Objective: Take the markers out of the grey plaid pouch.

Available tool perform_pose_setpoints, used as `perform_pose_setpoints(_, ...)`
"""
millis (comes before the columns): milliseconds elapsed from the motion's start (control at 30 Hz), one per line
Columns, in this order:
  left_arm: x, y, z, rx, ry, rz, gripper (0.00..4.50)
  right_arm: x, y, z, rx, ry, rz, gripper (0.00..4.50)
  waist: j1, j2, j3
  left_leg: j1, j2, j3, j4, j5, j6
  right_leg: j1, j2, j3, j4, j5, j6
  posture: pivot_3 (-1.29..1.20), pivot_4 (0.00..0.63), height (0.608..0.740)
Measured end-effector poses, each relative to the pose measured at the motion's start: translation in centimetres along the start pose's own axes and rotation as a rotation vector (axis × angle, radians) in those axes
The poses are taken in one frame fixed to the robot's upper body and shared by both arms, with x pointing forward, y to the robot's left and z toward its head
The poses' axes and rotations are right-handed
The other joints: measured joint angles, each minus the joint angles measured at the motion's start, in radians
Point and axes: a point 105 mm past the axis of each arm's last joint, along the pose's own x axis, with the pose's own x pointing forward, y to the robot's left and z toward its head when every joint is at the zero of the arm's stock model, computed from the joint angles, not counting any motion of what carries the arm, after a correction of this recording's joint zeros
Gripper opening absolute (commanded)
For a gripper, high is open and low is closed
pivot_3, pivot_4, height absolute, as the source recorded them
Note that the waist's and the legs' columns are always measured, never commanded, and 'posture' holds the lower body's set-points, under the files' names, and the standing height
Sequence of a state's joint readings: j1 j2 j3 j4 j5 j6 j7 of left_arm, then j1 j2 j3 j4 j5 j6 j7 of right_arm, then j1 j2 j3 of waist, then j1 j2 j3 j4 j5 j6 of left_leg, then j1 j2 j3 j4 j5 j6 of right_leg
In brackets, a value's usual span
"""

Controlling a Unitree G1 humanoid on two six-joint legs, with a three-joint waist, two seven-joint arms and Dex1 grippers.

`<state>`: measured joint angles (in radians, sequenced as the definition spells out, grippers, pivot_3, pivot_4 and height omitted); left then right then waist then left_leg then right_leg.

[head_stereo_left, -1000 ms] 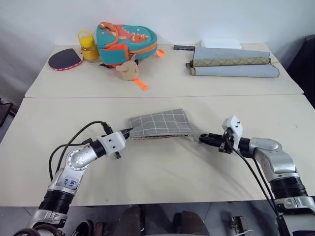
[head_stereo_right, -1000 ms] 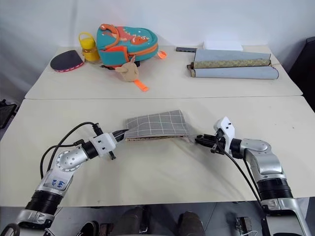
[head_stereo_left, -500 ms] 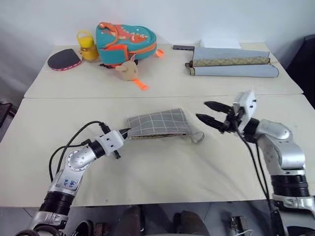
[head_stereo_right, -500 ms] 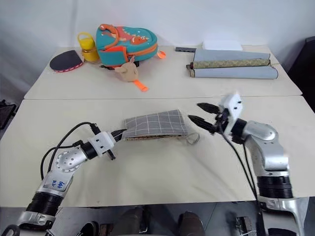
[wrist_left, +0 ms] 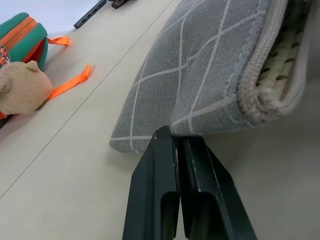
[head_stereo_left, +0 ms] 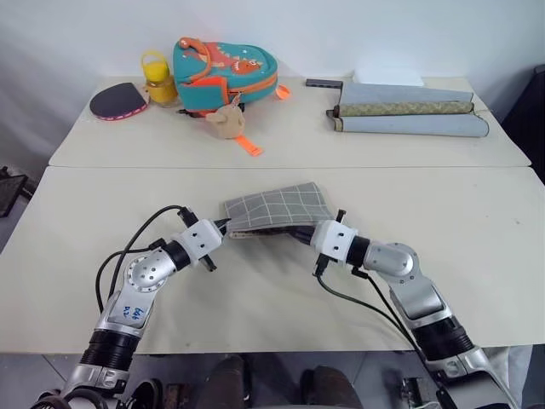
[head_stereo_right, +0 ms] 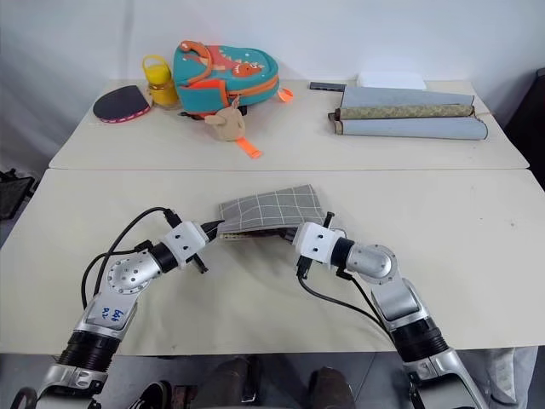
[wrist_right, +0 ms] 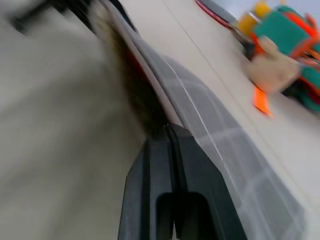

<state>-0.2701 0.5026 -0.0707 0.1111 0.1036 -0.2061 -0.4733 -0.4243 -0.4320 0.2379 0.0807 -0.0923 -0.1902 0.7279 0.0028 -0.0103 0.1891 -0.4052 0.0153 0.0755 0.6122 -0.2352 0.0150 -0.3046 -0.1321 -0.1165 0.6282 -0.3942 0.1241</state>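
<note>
You have two pale surfaces (head_stereo_left: 281, 290) butted together, the near one carrying the work and the far one carrying the clutter. On the far surface, to your right, lie the long rolled mats (head_stereo_left: 409, 115), grey with an olive band between them. To your left sits the teal-and-orange backpack (head_stereo_left: 223, 72) with a tan plush charm (head_stereo_left: 226, 119) and an orange strap trailing toward you. Beside it are a yellow jar (head_stereo_left: 158, 81) and a dark paddle (head_stereo_left: 115, 100).

In the middle of the near surface you'll find the grey plaid pouch (head_stereo_left: 277, 210), lying flat with its open zipper edge facing you. Your left gripper (head_stereo_left: 220, 228) is at the pouch's left corner; in the left wrist view its fingers (wrist_left: 192, 180) are pressed together, pinching that corner of the fabric. Your right gripper (head_stereo_right: 298, 232) is at the pouch's right end, along the zipper edge. In the right wrist view its fingers (wrist_right: 170, 165) are pressed together right at the mouth of the pouch, tips against the dark opening. A streak of red (wrist_right: 131, 65) shows inside there, too blurred to call a marker with certainty. Whether the right fingers hold anything you cannot tell.
</note>
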Motion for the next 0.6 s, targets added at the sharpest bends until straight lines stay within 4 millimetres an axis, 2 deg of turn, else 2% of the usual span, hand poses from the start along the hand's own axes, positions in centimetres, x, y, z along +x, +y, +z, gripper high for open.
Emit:
perform_pose_setpoints(167, 0.2, -0.3, 0.2, -0.006, -0.004, -0.002, 0.0, -0.1, -0.4, -1.4, -0.059, 0.053, 0.003, 0.05, -0.003, 0.0, 0.0, 0.0, 0.0, 0.0, 0.0, 0.0, 0.0, 0.0, 0.0, 0.0, 0.0, 0.0, 0.0, 0.0, 0.15, 0.74)
perform_pose_setpoints(367, 0.5, -0.9, 0.6, -0.022, -0.005, -0.03, 0.0, 0.5, -2.2, -0.9, -0.177, 0.058, -0.052, 0.05, -0.005, 0.0, 0.0, 0.0, 0.0, 0.0, 0.0, 0.0, 0.0, 0.0, 0.0, 0.0, 0.0, 0.0, 0.0, 0.0, 0.15, 0.74)
perform_pose_setpoints(467, 0.9, -1.3, 1.2, -0.037, -0.014, -0.054, 0.0, 1.0, -2.7, -0.5, -0.244, 0.058, -0.066, 0.63, -0.004, 0.0, 0.0, 0.0, 0.0, 0.0, 0.0, 0.0, 0.0, 0.0, 0.0, 0.0, 0.0, 0.0, 0.0, 0.0, 0.15, 0.74)
perform_pose_setpoints(600, 1.3, -1.4, 1.8, -0.066, -0.018, -0.065, 0.0, 1.3, -2.2, -1.1, -0.292, 0.093, -0.056, 1.96, -0.005, 0.0, 0.0, 0.0, 0.0, 0.0, 0.0, 0.0, 0.0, 0.0, 0.001, 0.0, 0.0, 0.0, 0.0, 0.0, 0.15, 0.74)
